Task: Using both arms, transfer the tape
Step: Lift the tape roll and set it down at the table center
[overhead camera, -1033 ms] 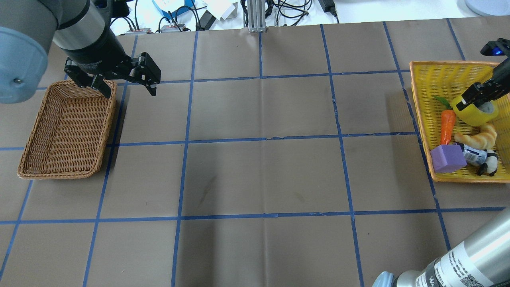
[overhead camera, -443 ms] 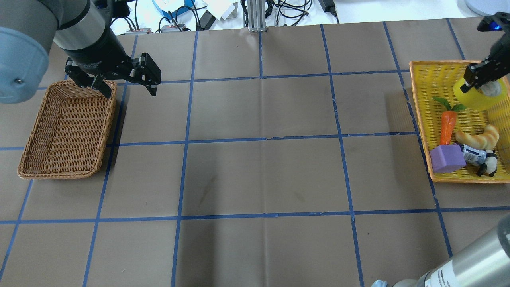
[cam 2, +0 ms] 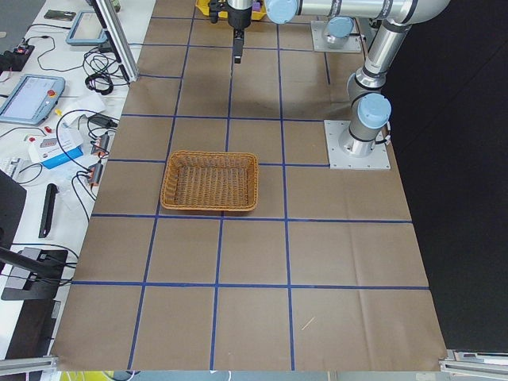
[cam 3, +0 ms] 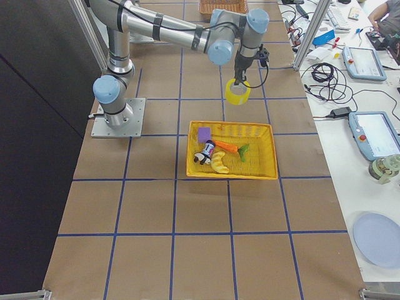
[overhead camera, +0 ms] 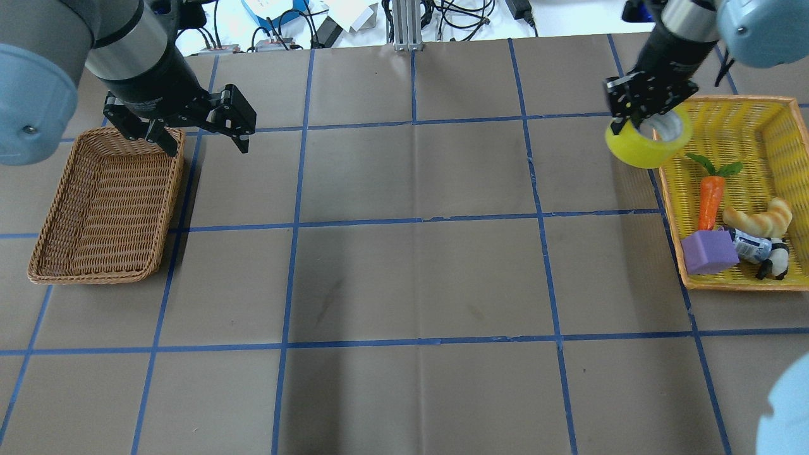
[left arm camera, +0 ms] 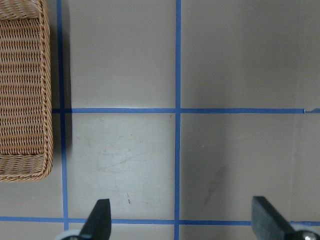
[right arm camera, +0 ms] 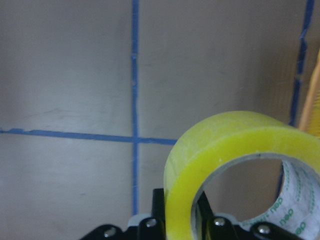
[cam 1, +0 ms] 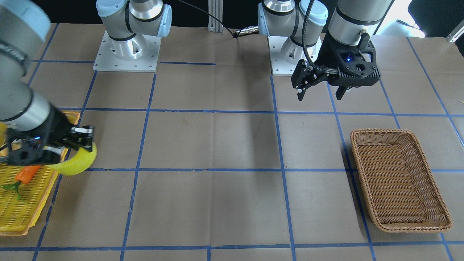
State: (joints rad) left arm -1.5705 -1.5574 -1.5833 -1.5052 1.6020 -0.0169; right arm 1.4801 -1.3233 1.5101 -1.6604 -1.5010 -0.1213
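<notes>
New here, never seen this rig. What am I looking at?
Two robot arms stand at a paper-covered table with blue gridlines. Two cameras look down from above, two from the table ends, one sits on each wrist. The right hand is shut on the yellow tape roll, held in the air near the edge of the yellow basket, which holds a carrot, a croissant, a purple block and a small toy. The left hand hangs open, holding nothing, by the wicker basket.

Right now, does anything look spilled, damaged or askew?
Nothing is spilled or damaged. Only the tape hangs tilted in the right pincer, gripped by one wall, in the air near the yellow basket.
</notes>
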